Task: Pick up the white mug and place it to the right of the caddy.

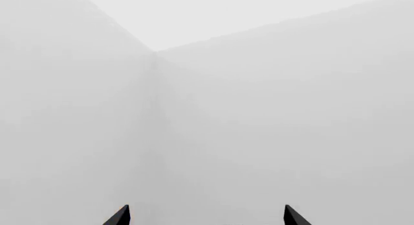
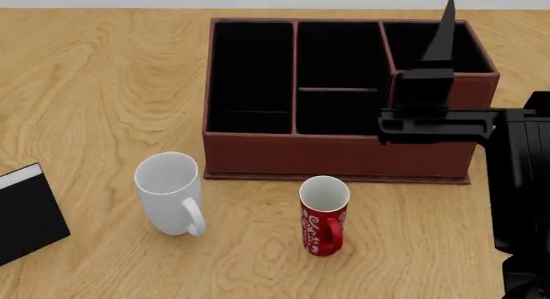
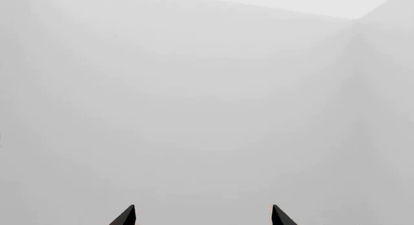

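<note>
Wood-grain desk (image 2: 103,80) fills the head view, with a pale wall strip along its far edge. Only this view shows the objects. Both wrist views show nothing but blank grey-white walls meeting at a corner, plus two dark fingertips at the frame edge.

White mug (image 2: 169,191): upright, mouth up, long axis vertical, near the desk's front edge, in front of the caddy's left front corner and apart from it. Loop handle points toward the front edge, slightly right. Nothing touches it.

Caddy (image 2: 335,154): reddish-brown, black-lined compartments, long side parallel to the desk's front edge, set mid-desk toward the far edge.

Red mug (image 2: 324,215): upright, just in front of the caddy's front wall, handle toward the front edge. Black book (image 2: 26,212): upright at the desk's left edge, partly cut off.

Right arm: black, reaches in from the right, held level over the caddy's right front part, with the right claw (image 2: 445,29) pointing up and away above the rear right compartment. Right wrist view shows the right claw's tips (image 3: 127,216) well apart, gripping nothing.

Left claw (image 1: 207,216): tips likewise spread, empty; not seen in the head view.
</note>
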You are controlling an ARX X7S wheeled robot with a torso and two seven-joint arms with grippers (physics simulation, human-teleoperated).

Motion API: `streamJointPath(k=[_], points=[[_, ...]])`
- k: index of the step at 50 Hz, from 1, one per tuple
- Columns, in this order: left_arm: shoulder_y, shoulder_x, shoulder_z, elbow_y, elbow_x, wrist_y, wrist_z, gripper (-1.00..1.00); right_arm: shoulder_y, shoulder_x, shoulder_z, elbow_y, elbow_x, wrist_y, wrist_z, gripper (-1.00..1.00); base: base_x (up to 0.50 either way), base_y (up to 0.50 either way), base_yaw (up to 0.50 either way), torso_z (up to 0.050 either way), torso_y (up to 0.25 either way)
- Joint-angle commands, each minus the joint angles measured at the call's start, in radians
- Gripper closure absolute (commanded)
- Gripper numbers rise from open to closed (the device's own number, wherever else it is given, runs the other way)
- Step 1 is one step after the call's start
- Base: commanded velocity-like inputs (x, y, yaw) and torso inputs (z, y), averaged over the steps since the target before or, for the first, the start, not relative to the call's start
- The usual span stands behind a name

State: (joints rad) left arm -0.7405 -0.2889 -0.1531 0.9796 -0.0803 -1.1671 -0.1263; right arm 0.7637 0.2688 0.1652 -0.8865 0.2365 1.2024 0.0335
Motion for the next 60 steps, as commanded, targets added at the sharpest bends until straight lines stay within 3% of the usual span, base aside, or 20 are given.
streamJointPath(k=[1, 14, 18, 24, 29, 32, 52, 60], points=[[0.020, -0.127, -0.253, 0.034, 0.066, -0.088, 0.009, -1.00, -0.013, 0.009, 0.032, -0.002, 0.019, -0.002, -0.018, -1.00, 0.00, 0.00, 0.00, 0.000, 0.000], [0.180, -0.164, -0.533, 0.067, 0.091, -0.054, 0.123, -1.00, -0.011, 0.010, 0.083, -0.024, 0.048, 0.023, -0.033, -1.00, 0.00, 0.00, 0.00, 0.000, 0.000], [0.194, -0.149, -0.555, 0.066, 0.110, -0.044, 0.143, -1.00, -0.010, 0.012, 0.090, -0.031, 0.049, 0.027, -0.028, -1.00, 0.00, 0.00, 0.00, 0.000, 0.000], [0.184, -0.111, -0.519, 0.067, 0.202, -0.032, 0.194, -1.00, -0.008, 0.002, 0.098, -0.035, 0.053, 0.008, -0.025, -1.00, 0.00, 0.00, 0.00, 0.000, 0.000], [0.118, -0.038, -0.463, 0.067, 0.441, -0.020, 0.374, -1.00, -0.002, 0.004, 0.074, -0.037, 0.051, 0.007, -0.016, -1.00, 0.00, 0.00, 0.00, 0.000, 0.000], [0.103, -0.016, -0.461, 0.065, 0.506, -0.011, 0.430, -1.00, -0.002, 0.000, 0.078, -0.027, 0.047, -0.008, -0.010, -1.00, 0.00, 0.00, 0.00, 0.000, 0.000], [0.102, 0.025, -0.451, 0.048, 0.554, 0.034, 0.467, -1.00, 0.008, -0.005, 0.062, -0.006, 0.063, 0.003, -0.001, -1.00, 0.00, -0.40, 0.00, 0.000, 0.000], [0.097, 0.030, -0.446, 0.047, 0.568, 0.040, 0.476, -1.00, 0.001, -0.004, 0.061, -0.007, 0.065, -0.012, 0.002, -1.00, 0.00, 0.01, 0.00, 0.000, 0.000]])
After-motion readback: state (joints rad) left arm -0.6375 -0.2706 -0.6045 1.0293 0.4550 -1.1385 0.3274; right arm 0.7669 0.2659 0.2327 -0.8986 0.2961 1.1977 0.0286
